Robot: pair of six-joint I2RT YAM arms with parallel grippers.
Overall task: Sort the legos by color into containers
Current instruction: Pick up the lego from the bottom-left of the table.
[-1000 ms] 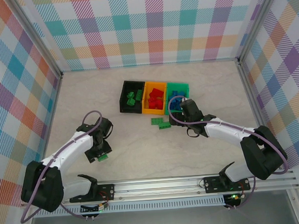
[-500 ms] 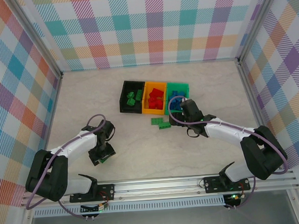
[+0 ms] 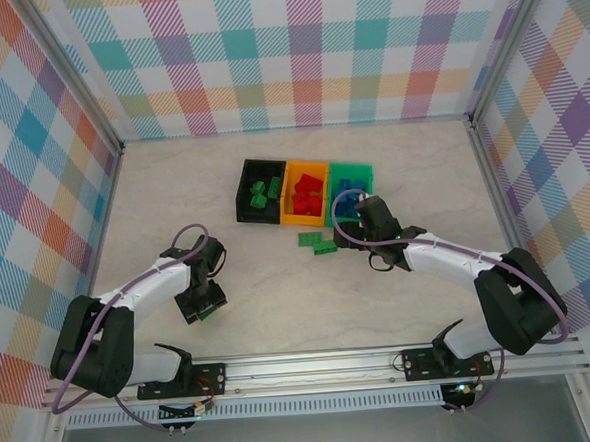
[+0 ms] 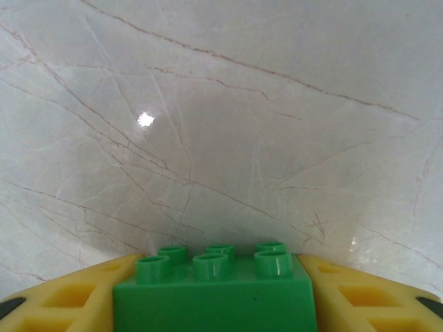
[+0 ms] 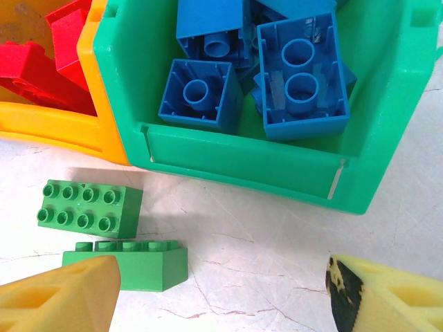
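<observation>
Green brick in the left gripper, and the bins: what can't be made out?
Left wrist: green brick cut off by the bottom edge; its underside unseen.
Top external: left gripper covers much of it.
Right wrist: orange bin cut off at the left and top edges.

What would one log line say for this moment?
left gripper: shut on green lego | right gripper: open, near green bin | two green legos loose

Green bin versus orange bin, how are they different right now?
The green bin holds blue bricks; the orange bin holds red bricks. The green bin sits at the row's right end, the orange bin in the middle. Both are open-top, same size, side by side.
</observation>
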